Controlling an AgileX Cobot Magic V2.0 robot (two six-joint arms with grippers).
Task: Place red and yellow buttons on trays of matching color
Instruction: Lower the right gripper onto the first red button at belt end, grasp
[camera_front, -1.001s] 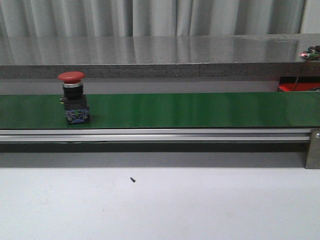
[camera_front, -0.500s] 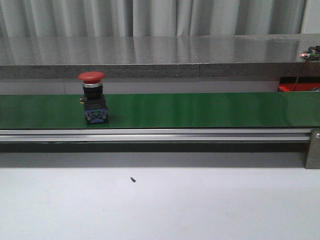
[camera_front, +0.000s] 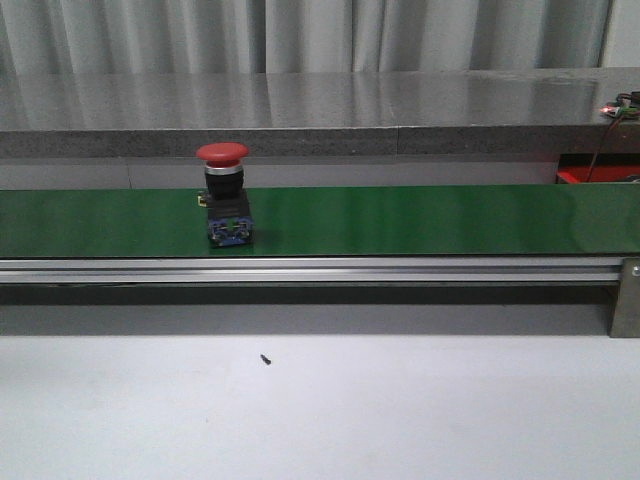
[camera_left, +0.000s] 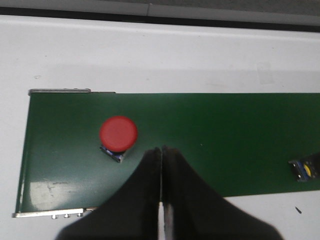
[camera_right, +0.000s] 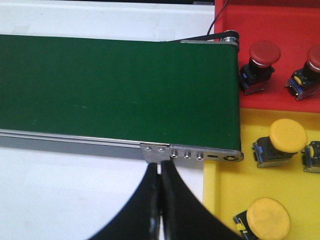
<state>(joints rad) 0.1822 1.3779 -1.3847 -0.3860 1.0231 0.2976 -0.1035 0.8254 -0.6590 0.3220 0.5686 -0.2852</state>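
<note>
A red button (camera_front: 224, 195) stands upright on the green belt (camera_front: 420, 220), left of centre. In the left wrist view a red button (camera_left: 118, 134) sits on the belt near its end, just beside my left gripper (camera_left: 161, 150), which is shut and empty above the belt. At that view's edge another button's blue base (camera_left: 304, 170) is cut off. My right gripper (camera_right: 160, 167) is shut and empty over the white table by the belt's other end. Beyond it lie the red tray (camera_right: 280, 20) and the yellow tray (camera_right: 222, 200).
Two red buttons (camera_right: 262, 55) (camera_right: 311, 65) rest in the red tray. Yellow buttons (camera_right: 286, 137) (camera_right: 265, 217) lie in the yellow tray. An aluminium rail (camera_front: 300, 270) edges the belt. A small dark speck (camera_front: 265, 358) lies on the white table.
The red button has ridden the belt to the right in the front view, still upright. No gripper shows in that view.
</note>
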